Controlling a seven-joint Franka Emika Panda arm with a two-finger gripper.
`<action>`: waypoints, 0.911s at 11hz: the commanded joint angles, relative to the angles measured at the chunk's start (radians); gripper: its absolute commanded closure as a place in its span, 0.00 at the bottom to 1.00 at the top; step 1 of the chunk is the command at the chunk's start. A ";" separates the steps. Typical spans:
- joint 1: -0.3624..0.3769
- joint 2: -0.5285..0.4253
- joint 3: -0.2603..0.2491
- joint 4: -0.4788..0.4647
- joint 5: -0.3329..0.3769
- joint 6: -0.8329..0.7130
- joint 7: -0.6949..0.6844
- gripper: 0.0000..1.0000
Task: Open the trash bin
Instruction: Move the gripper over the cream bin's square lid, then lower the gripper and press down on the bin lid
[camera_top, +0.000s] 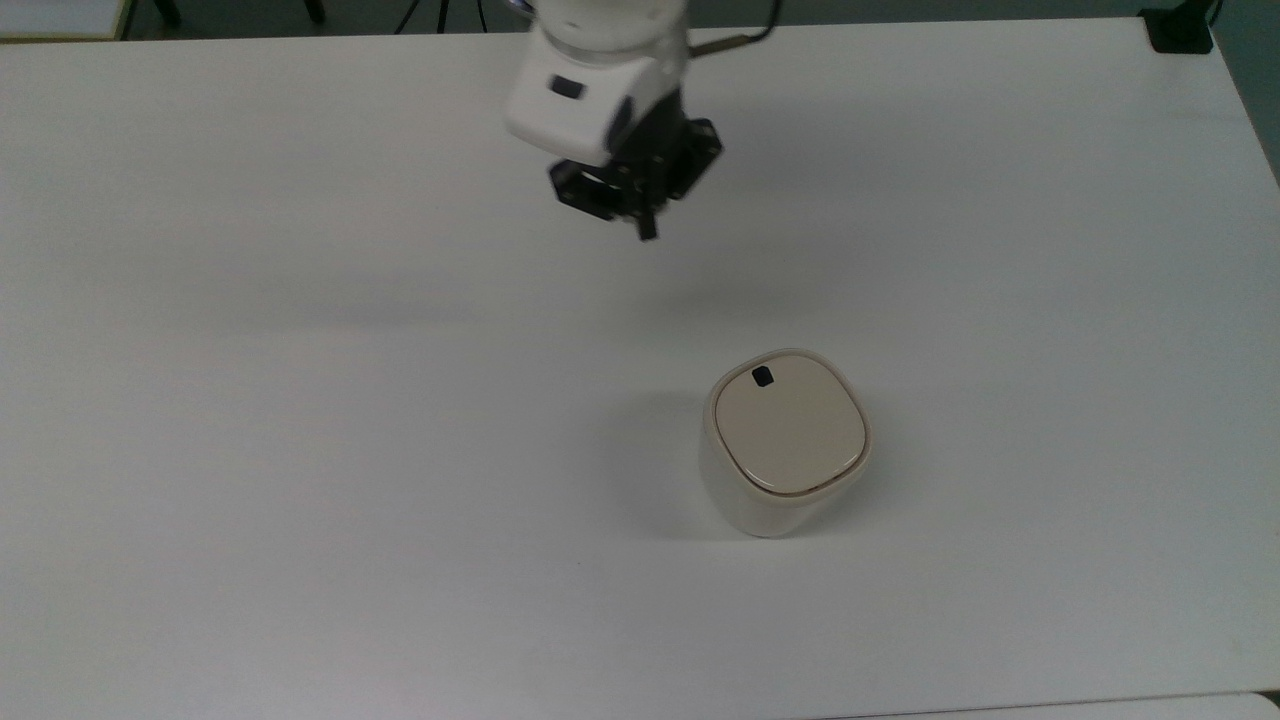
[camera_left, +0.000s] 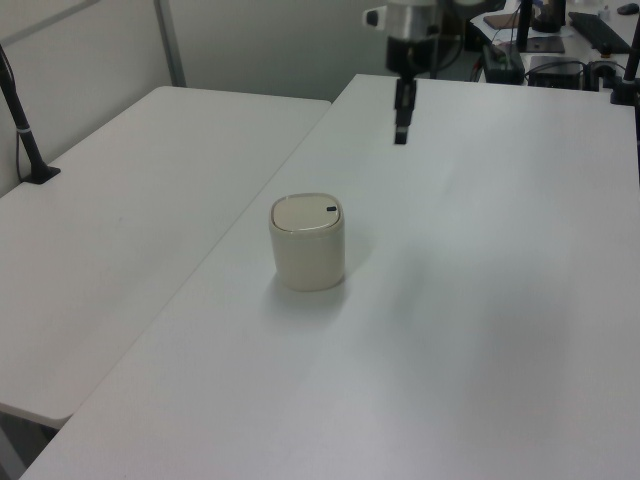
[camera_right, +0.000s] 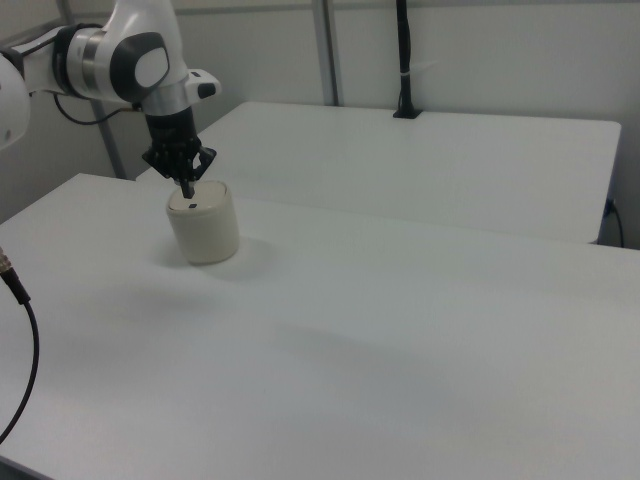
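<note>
Overhead, claw pinched, apart from lidded trash bin

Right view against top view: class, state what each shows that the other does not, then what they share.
Right view alone: the bin's side wall seen from the side, a second table behind with a black pole, and a cable at the right view's left. Top view alone: the whole lid from above, with bare table between pincer and bin. Both: the arm, the pincer, the shut bin, the lid's black mark.
</note>
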 joint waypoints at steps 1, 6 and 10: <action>0.080 0.089 -0.009 0.060 0.010 0.165 -0.017 1.00; 0.140 0.229 -0.021 0.154 -0.019 0.275 0.009 1.00; 0.155 0.299 -0.024 0.157 -0.064 0.314 0.018 1.00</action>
